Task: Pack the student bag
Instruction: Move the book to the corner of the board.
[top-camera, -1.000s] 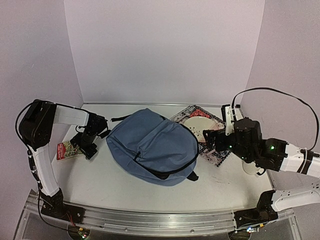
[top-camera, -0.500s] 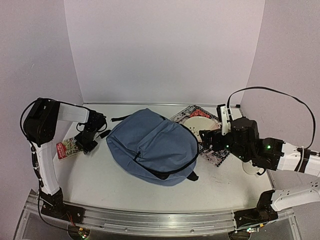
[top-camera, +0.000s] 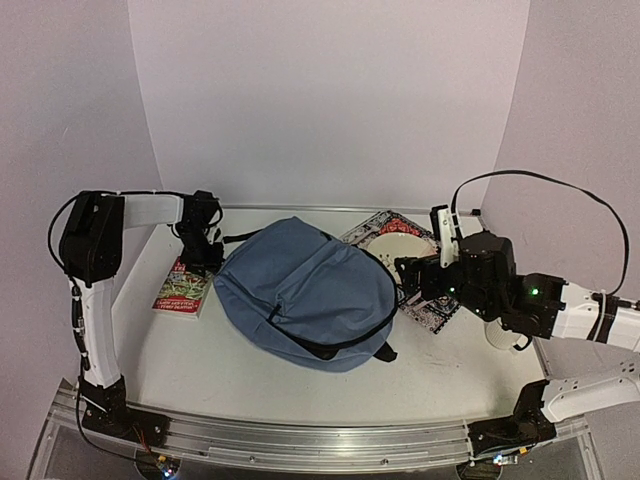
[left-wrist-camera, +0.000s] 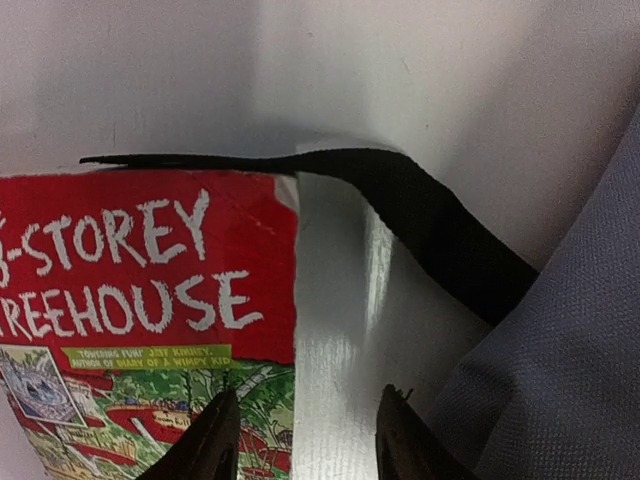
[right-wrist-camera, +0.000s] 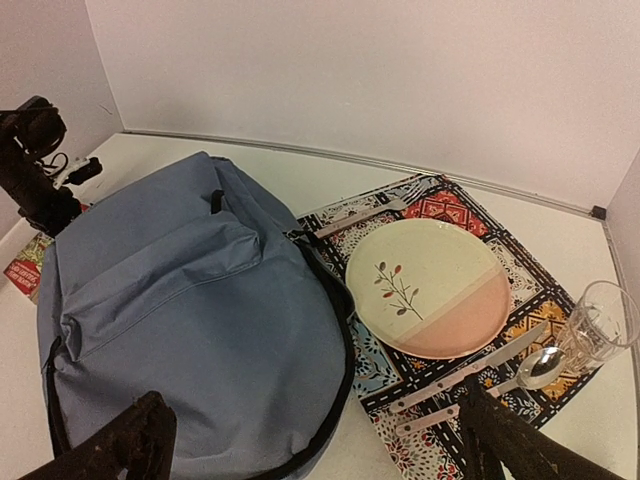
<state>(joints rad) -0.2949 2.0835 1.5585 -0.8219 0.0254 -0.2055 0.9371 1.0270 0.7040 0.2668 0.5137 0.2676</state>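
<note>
student bag (top-camera: 300, 295), soft rounded grey-blue fabric; black webbing strap (left-wrist-camera: 430, 220)

Grey-blue student bag (top-camera: 300, 290), black straps (left-wrist-camera: 430, 215); red-green book (top-camera: 185, 288); cream-pink plate (right-wrist-camera: 435, 290), patterned placemat (right-wrist-camera: 450, 207).

title of book (left-wrist-camera: 140, 300) cut off by left edge — only "-STOREY TREEHOUSE" legible, placemat (right-wrist-camera: 445, 205) partly hidden under student bag (right-wrist-camera: 190, 300)
</note>
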